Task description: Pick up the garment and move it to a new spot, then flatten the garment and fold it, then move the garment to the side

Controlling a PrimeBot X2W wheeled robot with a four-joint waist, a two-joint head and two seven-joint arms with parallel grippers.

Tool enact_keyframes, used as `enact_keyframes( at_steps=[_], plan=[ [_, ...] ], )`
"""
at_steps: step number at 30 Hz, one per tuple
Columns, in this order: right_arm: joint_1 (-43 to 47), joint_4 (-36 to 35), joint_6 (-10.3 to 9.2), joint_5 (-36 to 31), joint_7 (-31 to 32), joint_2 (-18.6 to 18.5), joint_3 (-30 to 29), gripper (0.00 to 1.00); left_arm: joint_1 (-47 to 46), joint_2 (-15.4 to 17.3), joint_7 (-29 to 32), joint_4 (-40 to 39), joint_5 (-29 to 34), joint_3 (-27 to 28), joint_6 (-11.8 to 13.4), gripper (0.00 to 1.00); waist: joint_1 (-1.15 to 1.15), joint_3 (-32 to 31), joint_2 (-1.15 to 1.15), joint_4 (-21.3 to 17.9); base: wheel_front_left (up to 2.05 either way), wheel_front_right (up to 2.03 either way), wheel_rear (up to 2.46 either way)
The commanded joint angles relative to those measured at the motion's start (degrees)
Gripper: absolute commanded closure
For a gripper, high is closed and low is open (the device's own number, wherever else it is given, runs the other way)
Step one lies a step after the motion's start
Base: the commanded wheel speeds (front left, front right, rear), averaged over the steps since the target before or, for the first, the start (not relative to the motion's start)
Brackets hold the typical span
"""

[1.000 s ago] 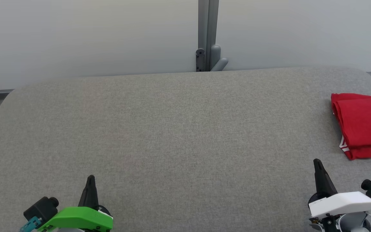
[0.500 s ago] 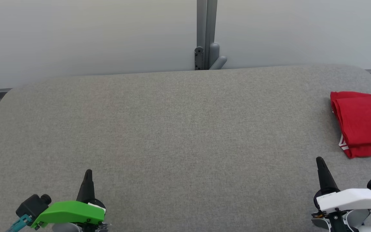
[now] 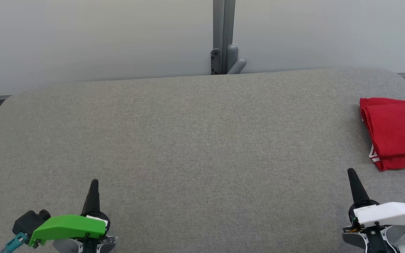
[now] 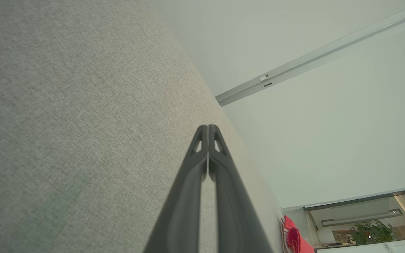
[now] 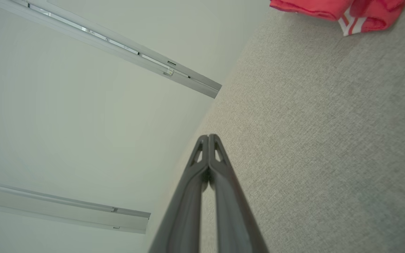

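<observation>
The garment (image 3: pixel 397 131) is red with white stripes at one corner, folded into a neat stack at the far right of the grey fabric table (image 3: pixel 195 140). It also appears at the top of the right wrist view (image 5: pixel 339 10) and small at the bottom of the left wrist view (image 4: pixel 294 239). My left gripper (image 3: pixel 94 182) sits near the front left edge, shut with nothing in it; its fingers (image 4: pixel 208 128) press together. My right gripper (image 3: pixel 351 171) is at the front right, just short of the garment, shut and empty, fingers (image 5: pixel 208 137) closed.
A pale wall runs behind the table, with a grey vertical post (image 3: pixel 223 35) and bracket at its middle. The table's rounded corners fall away at left and right. A window with a plant (image 4: pixel 371 232) shows in the left wrist view.
Both grippers have moved only slightly. The head camera has tilted a little, shifting the table and garment up in view.
</observation>
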Motion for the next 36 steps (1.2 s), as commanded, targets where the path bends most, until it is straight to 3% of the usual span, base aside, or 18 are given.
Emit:
enact_keyframes(
  at_steps=[1, 36],
  plan=[
    [-1.32, -0.31, 0.04, 1.76, 0.55, -0.36, -0.37, 1.0, -1.66, 0.13, 0.37, -0.77, -1.86, 0.5, -0.63, 1.0, 0.0, 0.05, 0.0, -0.04, 0.0, 0.0, 0.0],
    [-2.63, 0.19, 0.03, 19.0, 5.47, -0.38, -2.89, 1.0, -3.9, 0.15, 4.67, -0.9, -18.76, 3.19, -3.2, 1.0, 0.0, 1.06, 0.0, -0.79, 0.0, 0.0, 0.0]
  ],
)
